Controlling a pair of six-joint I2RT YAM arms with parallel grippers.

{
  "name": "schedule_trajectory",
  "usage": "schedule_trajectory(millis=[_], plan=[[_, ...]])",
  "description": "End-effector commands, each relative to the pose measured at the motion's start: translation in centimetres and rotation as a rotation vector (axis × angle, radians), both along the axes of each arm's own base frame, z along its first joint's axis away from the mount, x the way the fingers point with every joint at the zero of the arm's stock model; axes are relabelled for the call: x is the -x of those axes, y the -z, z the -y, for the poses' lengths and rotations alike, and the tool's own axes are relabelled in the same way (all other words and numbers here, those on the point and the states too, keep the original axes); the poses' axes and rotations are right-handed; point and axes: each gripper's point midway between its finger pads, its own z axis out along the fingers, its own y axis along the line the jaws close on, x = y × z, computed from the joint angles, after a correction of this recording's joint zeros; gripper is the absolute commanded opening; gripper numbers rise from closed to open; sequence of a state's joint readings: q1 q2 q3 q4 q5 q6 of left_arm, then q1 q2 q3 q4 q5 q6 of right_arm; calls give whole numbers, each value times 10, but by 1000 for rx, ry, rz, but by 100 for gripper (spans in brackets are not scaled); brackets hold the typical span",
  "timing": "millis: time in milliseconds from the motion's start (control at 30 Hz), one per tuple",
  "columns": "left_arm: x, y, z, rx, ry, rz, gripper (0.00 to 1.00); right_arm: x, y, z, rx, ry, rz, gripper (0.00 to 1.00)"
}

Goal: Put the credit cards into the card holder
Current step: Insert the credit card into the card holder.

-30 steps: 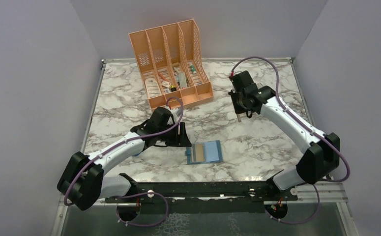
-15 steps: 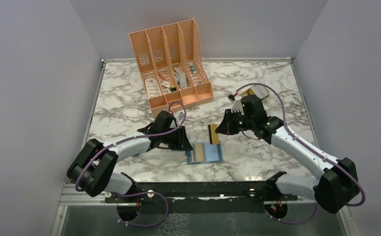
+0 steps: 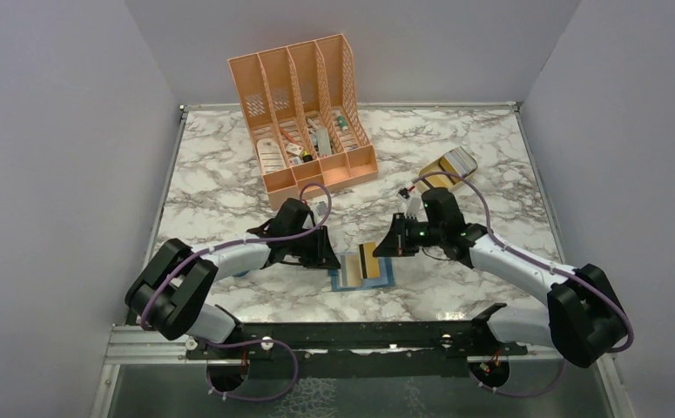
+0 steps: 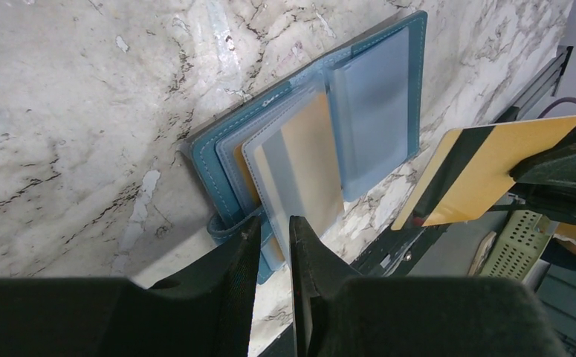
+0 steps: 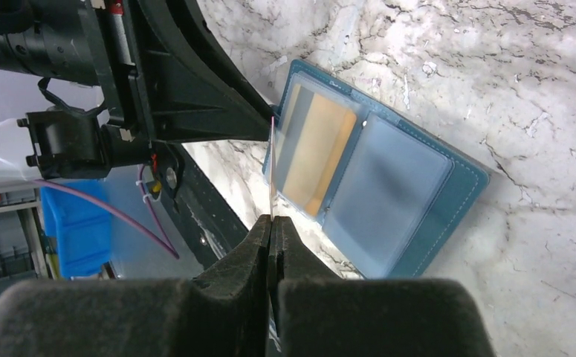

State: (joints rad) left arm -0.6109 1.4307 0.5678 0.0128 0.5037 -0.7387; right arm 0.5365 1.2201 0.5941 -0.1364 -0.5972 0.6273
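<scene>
My right gripper (image 5: 272, 223) is clamped on the striped gold card (image 4: 485, 167), which juts straight ahead of its fingers – long axis across them, striped long edge leading toward the open card holder (image 4: 209, 160) just beyond. My left gripper (image 4: 273, 223) stands narrow astride 1 sleeve (image 4: 299, 171); I cannot tell if it grips. If not, the card may snag and shove the holder.

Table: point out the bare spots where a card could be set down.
Bare marble lies left of the organizer up to the table edge, and in the far right corner behind the tray. Crowded: the card holder, with the left gripper and right gripper meeting at it.
</scene>
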Motion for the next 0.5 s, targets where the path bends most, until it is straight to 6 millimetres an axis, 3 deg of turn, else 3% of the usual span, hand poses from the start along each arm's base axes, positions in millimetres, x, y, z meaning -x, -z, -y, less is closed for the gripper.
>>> schedule_trajectory(millis=[0, 467], plan=[[1, 11, -5, -40, -2, 5, 24, -4, 2, -9, -42, -24, -5, 1], [3, 18, -10, -80, -2, 4, 25, -3, 50, -7, 43, -35, -115, 1]])
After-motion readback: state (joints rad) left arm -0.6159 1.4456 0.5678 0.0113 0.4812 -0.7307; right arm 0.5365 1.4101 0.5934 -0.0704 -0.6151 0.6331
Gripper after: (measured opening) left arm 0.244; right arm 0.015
